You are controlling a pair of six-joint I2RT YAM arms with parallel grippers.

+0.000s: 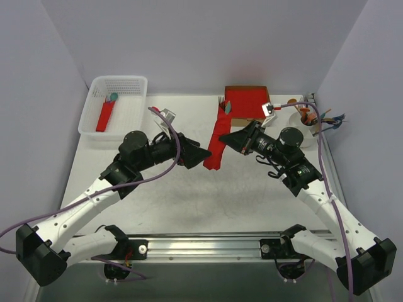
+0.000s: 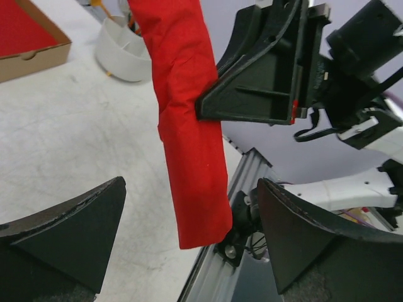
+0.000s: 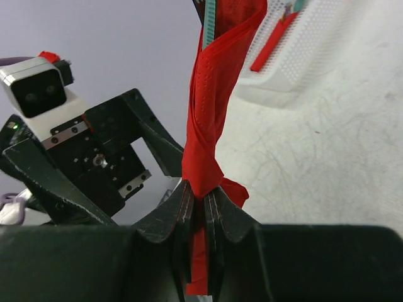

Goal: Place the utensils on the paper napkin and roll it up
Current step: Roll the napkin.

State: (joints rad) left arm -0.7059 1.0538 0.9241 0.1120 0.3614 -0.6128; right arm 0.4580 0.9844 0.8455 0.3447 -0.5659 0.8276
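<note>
Red paper napkin (image 1: 217, 141) (image 2: 189, 126) (image 3: 204, 145), rolled into a narrow stick with grey fork tines (image 1: 221, 100) at its far end, sits mid-table, clamped partway along by the clenched right gripper (image 1: 232, 138) (image 3: 200, 201), just beside the cardboard-rimmed red stack (image 1: 247, 89). We see the left gripper (image 1: 203, 155) (image 2: 189, 185) released, its 2 fingers spread wide near the roll's near end, not touching it. Bare table (image 1: 239, 195) stretches from there to the near rail, and the white basket (image 1: 119, 85) is well apart at the far-left edge.

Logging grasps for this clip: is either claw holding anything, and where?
The right claw pinches the rolled red napkin near mid-length; left claw open, holding nothing.
</note>
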